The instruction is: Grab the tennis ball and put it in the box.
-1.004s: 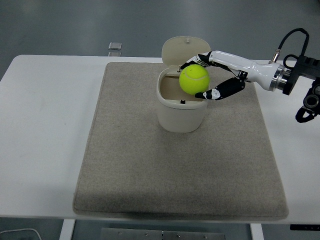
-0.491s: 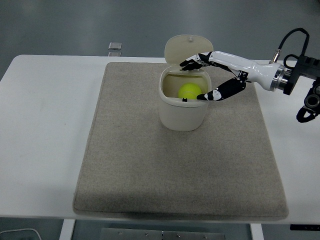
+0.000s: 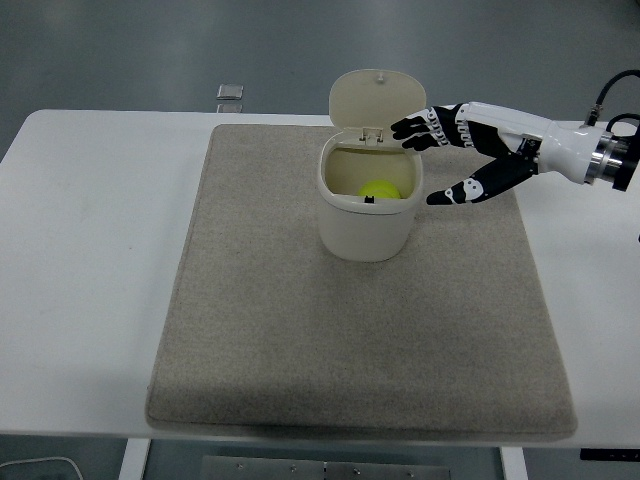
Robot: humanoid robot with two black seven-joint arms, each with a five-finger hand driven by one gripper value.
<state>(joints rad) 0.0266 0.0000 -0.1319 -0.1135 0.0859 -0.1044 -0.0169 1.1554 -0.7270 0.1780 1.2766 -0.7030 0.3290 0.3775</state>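
The yellow-green tennis ball (image 3: 379,189) lies inside the cream box (image 3: 366,222), low against its right inner wall. The box stands on the grey mat with its hinged lid (image 3: 376,100) tipped up behind it. My right hand (image 3: 428,163) hovers just to the right of the box rim, fingers spread and holding nothing. Its thumb points left and down; the other fingers reach toward the lid hinge. The left arm does not show.
A grey felt mat (image 3: 300,330) covers most of the white table (image 3: 90,260). A small silver object (image 3: 230,93) lies at the table's far edge, left of the lid.
The ball left my right hand and dropped into the box, settling lower. The hand then drew back to the right, away from the opening, with fingers spread.
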